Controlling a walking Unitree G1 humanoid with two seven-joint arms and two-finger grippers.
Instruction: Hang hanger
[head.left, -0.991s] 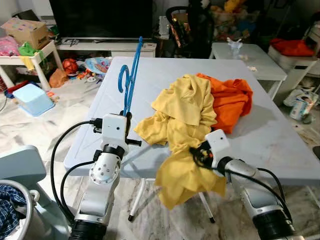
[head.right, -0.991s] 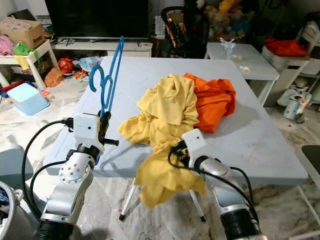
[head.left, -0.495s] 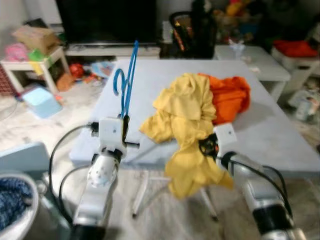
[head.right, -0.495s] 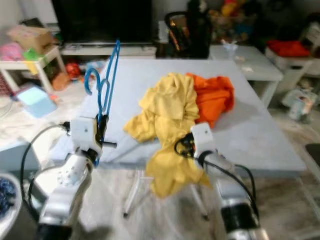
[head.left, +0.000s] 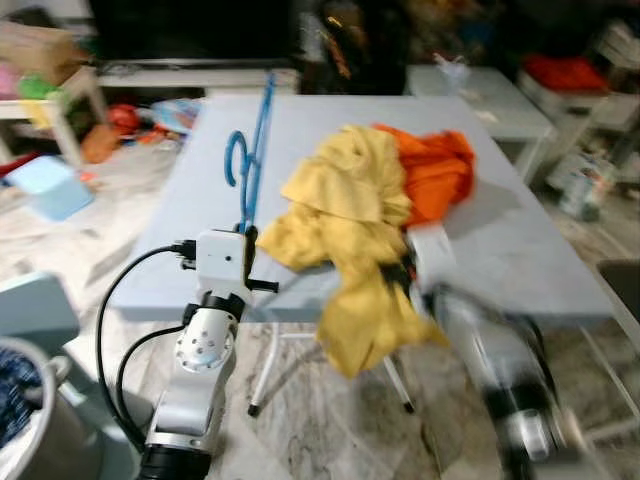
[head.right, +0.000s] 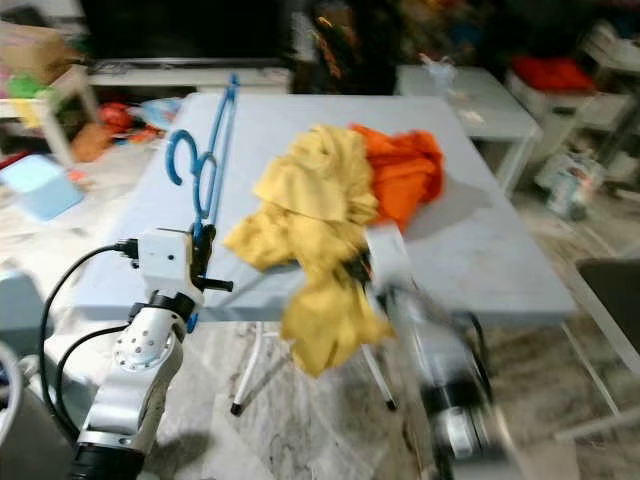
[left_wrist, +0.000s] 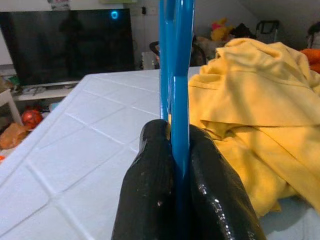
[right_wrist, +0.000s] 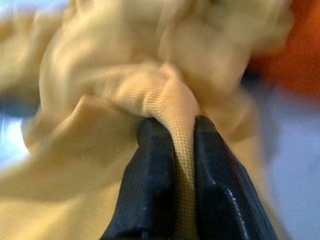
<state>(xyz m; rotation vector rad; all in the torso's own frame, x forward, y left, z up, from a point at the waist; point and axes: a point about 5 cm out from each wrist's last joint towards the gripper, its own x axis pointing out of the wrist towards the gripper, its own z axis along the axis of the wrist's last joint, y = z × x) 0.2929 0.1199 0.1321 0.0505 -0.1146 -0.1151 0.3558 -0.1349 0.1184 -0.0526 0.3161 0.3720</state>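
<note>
Hanger (head.left: 252, 150) first, since everything hinges on it: the blue hanger is clamped at its lower end by the left gripper (left_wrist: 176, 150), both black fingers pressed tight against the blue bar with no gap showing, and it stands nearly upright over the near left part of the grey table (head.left: 190, 200). Its long axis runs from the gripper toward 12 o'clock, leaning a hair to 1, and the hook (head.left: 235, 160) curls off toward 9 o'clock partway up. The yellow shirt (head.left: 345, 200) lies at about 3 o'clock from the hanger, near it but not touching as far as I can tell, and a fold of it is pinched in the right gripper (right_wrist: 172, 145), fingers closed on the cloth, with a big flap drooping off the near table edge toward 6 o'clock. The right arm is motion-blurred in the head views, so its exact pose is a guess. An orange garment (head.left: 435, 170) sits bunched behind the yellow one, toward 1 o'clock from it and touching it. My read: the gap between upright hanger and shirt is what matters (the left arm owns the hanger, the right arm owns the cloth), so the two need to be brought together sideways, hanger tip aimed into the shirt's opening rather than its bunched middle.
</note>
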